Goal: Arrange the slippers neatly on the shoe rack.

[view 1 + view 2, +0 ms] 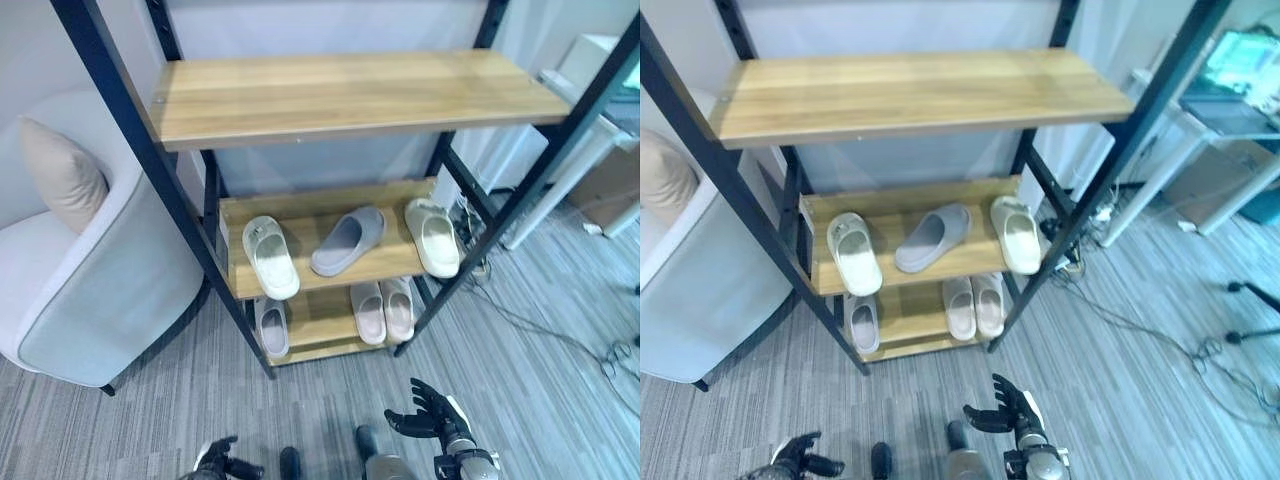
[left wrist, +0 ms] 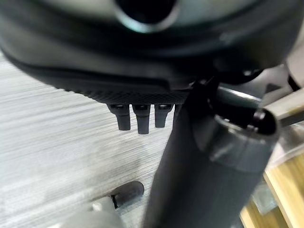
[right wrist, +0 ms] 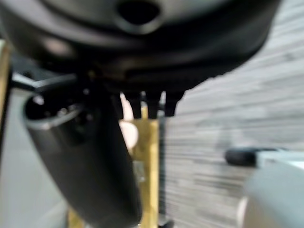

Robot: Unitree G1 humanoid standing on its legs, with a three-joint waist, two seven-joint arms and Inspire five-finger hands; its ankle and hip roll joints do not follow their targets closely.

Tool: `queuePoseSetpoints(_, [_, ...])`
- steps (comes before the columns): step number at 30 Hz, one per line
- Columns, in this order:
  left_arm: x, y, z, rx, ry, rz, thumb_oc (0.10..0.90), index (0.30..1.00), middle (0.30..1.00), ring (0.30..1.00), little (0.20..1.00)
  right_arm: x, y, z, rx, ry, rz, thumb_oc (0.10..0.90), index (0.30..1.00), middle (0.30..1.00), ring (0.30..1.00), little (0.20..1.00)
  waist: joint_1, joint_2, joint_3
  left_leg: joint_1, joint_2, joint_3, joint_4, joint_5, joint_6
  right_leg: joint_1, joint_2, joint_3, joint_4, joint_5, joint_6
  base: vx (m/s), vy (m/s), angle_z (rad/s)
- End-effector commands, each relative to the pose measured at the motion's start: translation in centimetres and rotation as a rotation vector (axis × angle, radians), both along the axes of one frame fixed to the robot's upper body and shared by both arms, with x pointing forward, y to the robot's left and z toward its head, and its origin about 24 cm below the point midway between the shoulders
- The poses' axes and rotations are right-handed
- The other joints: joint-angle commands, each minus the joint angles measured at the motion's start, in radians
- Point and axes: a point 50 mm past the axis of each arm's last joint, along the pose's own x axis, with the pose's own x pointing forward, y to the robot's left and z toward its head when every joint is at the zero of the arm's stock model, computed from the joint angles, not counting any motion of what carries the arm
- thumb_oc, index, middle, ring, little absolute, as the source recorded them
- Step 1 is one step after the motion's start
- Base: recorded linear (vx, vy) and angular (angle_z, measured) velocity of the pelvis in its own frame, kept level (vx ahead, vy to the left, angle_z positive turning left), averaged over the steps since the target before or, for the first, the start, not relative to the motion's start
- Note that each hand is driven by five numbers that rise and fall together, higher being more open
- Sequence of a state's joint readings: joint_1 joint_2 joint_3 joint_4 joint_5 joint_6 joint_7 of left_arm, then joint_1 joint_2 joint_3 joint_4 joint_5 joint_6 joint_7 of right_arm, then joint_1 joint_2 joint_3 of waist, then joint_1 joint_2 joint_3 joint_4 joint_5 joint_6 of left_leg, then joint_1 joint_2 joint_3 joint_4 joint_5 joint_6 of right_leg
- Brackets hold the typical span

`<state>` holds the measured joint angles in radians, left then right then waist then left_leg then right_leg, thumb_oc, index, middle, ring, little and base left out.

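Observation:
The shoe rack [image 1: 330, 275] has a black frame and wooden shelves. Its middle shelf holds a cream slipper [image 1: 270, 257] at the left, a grey slipper [image 1: 348, 240] lying askew in the middle, and a second cream slipper [image 1: 432, 236] at the right. On the bottom shelf lie a grey slipper [image 1: 271, 327] at the left and a pink pair [image 1: 383, 310] side by side. My right hand [image 1: 430, 415] hangs low over the carpet in front of the rack, fingers relaxed, holding nothing. My left hand [image 1: 220, 460] is at the bottom edge, also holding nothing, its fingers [image 2: 137, 121] straight.
A pale armchair [image 1: 90, 290] with a beige cushion [image 1: 62, 175] stands close to the rack's left side. A white table [image 1: 590, 100] and loose cables [image 1: 520, 320] are on the right. The rack's wide top shelf [image 1: 350, 95] juts out above the slippers.

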<state>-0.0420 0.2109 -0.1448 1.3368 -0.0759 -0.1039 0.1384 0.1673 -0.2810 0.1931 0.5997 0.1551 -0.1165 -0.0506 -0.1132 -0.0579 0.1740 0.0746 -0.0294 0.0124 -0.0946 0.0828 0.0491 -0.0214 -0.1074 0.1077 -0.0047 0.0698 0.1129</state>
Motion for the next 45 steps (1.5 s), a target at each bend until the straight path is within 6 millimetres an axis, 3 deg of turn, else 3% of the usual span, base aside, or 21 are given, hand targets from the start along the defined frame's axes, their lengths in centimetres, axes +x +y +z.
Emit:
queuePoseSetpoints(1, [-0.8, -0.3, -0.3, 0.000, 0.036, -0.035, 0.800, 0.900, 0.900, 0.900, 0.900, 4.0, -0.8, 5.3, -0.070, -0.290, 0.125, 0.800, 0.900, 0.900, 0.900, 0.900, 0.015, 0.004, -0.050, 0.016, 0.020, 0.034, 0.098, -0.190, -0.025, 0.027, 0.003, -0.014, 0.043, -0.089, 0.035, 0.03, -0.095, -0.09])
queuePoseSetpoints(6, [-1.1, -1.2, -0.5, -0.015, 0.058, -0.088, 0.800, 0.900, 0.900, 0.900, 0.900, 5.0, 0.7, 7.1, -0.056, -0.369, 0.237, 0.800, 0.900, 0.900, 0.900, 0.900, 0.025, 0.006, -0.064, 0.034, 0.027, 0.018, 0.052, -0.169, -0.034, 0.062, 0.012, -0.030, 0.010, -0.102, 0.021, 0.02, -0.071, 0.00])
queuePoseSetpoints(11, [0.4, -1.9, -0.3, -0.008, 0.022, -0.205, 0.800, 0.900, 0.900, 0.900, 0.900, 5.1, 4.2, 8.8, 0.227, -0.413, 0.372, 0.800, 0.900, 0.900, 0.900, 0.900, 0.037, 0.007, -0.081, 0.049, 0.036, 0.010, 0.010, -0.148, -0.051, 0.099, 0.018, -0.058, -0.037, -0.104, 0.013, 0.01, -0.060, 0.13])
queuePoseSetpoints(14, [0.9, -1.9, -0.1, -0.001, 0.007, -0.229, 0.800, 0.900, 0.900, 0.900, 0.900, 5.4, 4.9, 9.6, 0.271, -0.429, 0.419, 0.800, 0.900, 0.900, 0.900, 0.900, 0.041, 0.008, -0.082, 0.053, 0.039, 0.008, 0.007, -0.148, -0.053, 0.107, 0.020, -0.065, -0.041, -0.106, 0.012, 0.01, -0.026, 0.09])
queuePoseSetpoints(17, [1.5, -1.4, 0.1, 0.006, -0.015, -0.225, 0.800, 0.900, 0.900, 0.900, 0.900, 6.4, 6.3, 13.2, 0.288, -0.540, 0.612, 0.800, 0.900, 0.900, 0.900, 0.900, 0.046, 0.009, -0.084, 0.057, 0.045, 0.005, 0.007, -0.149, -0.059, 0.113, 0.026, -0.071, -0.037, -0.116, 0.008, 0.01, -0.024, 0.06])
queuePoseSetpoints(23, [1.5, -1.6, 0.1, 0.005, -0.021, -0.215, 0.800, 0.900, 0.900, 0.900, 0.900, 8.4, 5.6, 19.4, 0.148, -0.841, 0.613, 0.800, 0.900, 0.900, 0.900, 0.900, 0.044, 0.018, -0.094, 0.063, 0.049, 0.003, 0.007, -0.145, -0.060, 0.115, 0.029, -0.074, -0.035, -0.115, 0.005, 0.02, -0.004, 0.03])
queuePoseSetpoints(26, [1.3, -2.0, 0.0, 0.003, -0.017, -0.215, 0.800, 0.900, 0.900, 0.900, 0.900, 9.5, 5.0, 20.6, 0.078, -0.929, 0.531, 0.800, 0.900, 0.900, 0.900, 0.900, 0.048, 0.021, -0.097, 0.064, 0.050, 0.002, 0.007, -0.146, -0.059, 0.117, 0.030, -0.075, -0.038, -0.115, 0.003, 0.04, 0.000, -0.01])
queuePoseSetpoints(28, [0.7, -2.4, -0.3, 0.003, 0.002, -0.211, 0.800, 0.900, 0.900, 0.900, 0.900, 10.7, 4.3, 22.5, -0.019, -1.058, 0.408, 0.800, 0.900, 0.900, 0.900, 0.900, 0.058, 0.023, -0.099, 0.065, 0.049, -0.002, 0.007, -0.147, -0.056, 0.123, 0.030, -0.074, -0.043, -0.117, 0.001, 0.05, 0.005, 0.00])
queuePoseSetpoints(38, [-1.4, -2.8, -0.8, 0.002, 0.066, -0.273, 0.800, 0.900, 0.900, 0.900, 0.900, 14.3, 1.9, 25.2, -0.201, -1.164, 0.214, 0.800, 0.900, 0.900, 0.900, 0.900, 0.087, 0.017, -0.088, 0.026, 0.043, -0.021, 0.007, -0.148, -0.057, 0.106, 0.030, -0.096, -0.062, -0.114, 0.004, 0.04, 0.000, 0.05])
queuePoseSetpoints(45, [-1.3, -2.8, -0.8, 0.008, 0.072, -0.291, 0.800, 0.900, 0.900, 0.900, 0.900, 16.3, -0.7, 25.1, -0.284, -1.119, 0.086, 0.800, 0.900, 0.900, 0.900, 0.900, 0.106, 0.010, -0.079, 0.003, 0.038, -0.032, 0.007, -0.149, -0.058, 0.096, 0.029, -0.109, -0.083, -0.109, 0.006, 0.02, 0.017, 0.08])
